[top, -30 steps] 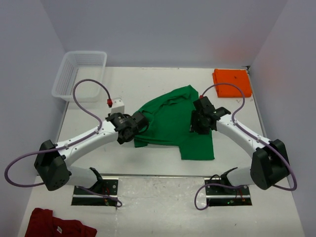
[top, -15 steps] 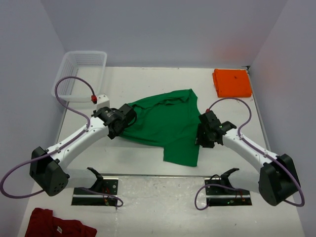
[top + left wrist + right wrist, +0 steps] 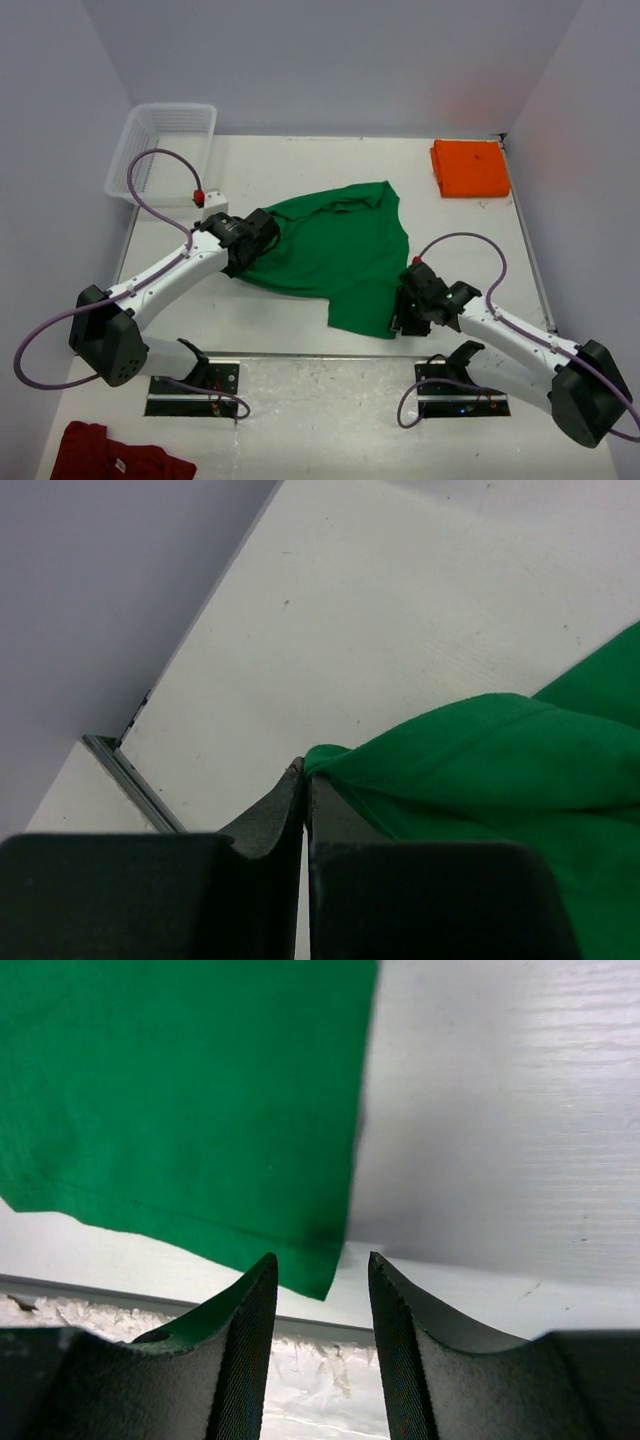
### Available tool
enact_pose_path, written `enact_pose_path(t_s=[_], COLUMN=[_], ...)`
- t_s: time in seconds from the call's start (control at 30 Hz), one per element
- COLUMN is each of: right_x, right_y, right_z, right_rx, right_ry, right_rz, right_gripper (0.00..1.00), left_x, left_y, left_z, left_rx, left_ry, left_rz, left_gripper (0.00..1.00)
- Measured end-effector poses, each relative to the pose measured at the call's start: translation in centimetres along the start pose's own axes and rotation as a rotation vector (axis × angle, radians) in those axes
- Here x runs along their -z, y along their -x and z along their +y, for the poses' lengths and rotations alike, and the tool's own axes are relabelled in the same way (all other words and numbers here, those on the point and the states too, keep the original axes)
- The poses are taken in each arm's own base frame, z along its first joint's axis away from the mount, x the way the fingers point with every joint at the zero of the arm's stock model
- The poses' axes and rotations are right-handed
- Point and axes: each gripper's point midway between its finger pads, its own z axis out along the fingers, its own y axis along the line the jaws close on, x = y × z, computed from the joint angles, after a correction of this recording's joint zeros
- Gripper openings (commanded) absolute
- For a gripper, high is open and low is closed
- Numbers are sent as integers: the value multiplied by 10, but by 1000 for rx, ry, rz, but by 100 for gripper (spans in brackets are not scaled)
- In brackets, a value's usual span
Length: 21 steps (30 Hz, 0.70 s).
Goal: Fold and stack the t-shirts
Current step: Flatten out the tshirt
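Counter (image 3: 300, 170) carries the green t-shirt (image 3: 335, 250) near its middle, opened out in one loose, uneven layer with a few soft creases. The shirt's far edge runs roughly level, and a narrower flap hangs toward the near side. The left claw (image 3: 262, 235) sits at the shirt's left edge, clamped on the cloth. In the left wrist view its two jaws are pressed together, with a fold of green fabric pinched at their tips and the rest of the shirt trailing off to the right.

The right claw (image 3: 405, 315) is low at the near right corner of the same shirt. Its jaws stand apart, and in the right wrist view the hemmed corner of the cloth lies just between the tips of the dark fingers (image 3: 240, 1360); I cannot tell if they touch it.

The orange t-shirt (image 3: 470, 168) lies folded into a flat rectangle at the far right corner, well apart from the green one. A clear basket (image 3: 165, 145) stands at the far left corner. A dark red garment (image 3: 110, 455) is crumpled near the left arm's base.
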Motion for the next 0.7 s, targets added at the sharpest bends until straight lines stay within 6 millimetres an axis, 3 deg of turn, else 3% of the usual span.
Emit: enact_pose_path(t_s=[0.5, 0.63, 0.7], right_x=[-12, -15, -16], right_y=[-18, -19, -19], right_z=[27, 30, 30], right_rx=[15, 2, -4], right_ry=[57, 59, 57], right_rz=[69, 74, 75], right_gripper=[36, 22, 11], left_x=[1, 1, 1], left_y=[1, 2, 2], left_z=[1, 0, 0], left_rx=[-11, -10, -10], left_ry=[-7, -11, -12], left_rz=[-4, -6, -6], left_gripper=[0, 0, 0])
